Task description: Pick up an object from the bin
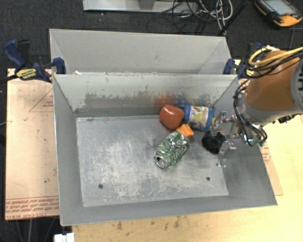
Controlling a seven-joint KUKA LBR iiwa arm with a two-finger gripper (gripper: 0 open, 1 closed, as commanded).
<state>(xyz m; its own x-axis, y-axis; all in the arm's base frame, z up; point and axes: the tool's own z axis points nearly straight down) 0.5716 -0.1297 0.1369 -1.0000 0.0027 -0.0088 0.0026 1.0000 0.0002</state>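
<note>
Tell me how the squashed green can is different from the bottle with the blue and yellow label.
The green can is crumpled; the bottle looks smooth. The can is green and silver; the bottle's label is blue and yellow. The can lies slanted out on the bin floor; the bottle lies along the back wall. Both lie on their sides.

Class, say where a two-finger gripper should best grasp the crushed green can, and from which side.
Probably across its middle, from above: the crushed green can lies flat, long sides bare, only its upper end near the small orange piece.
</note>
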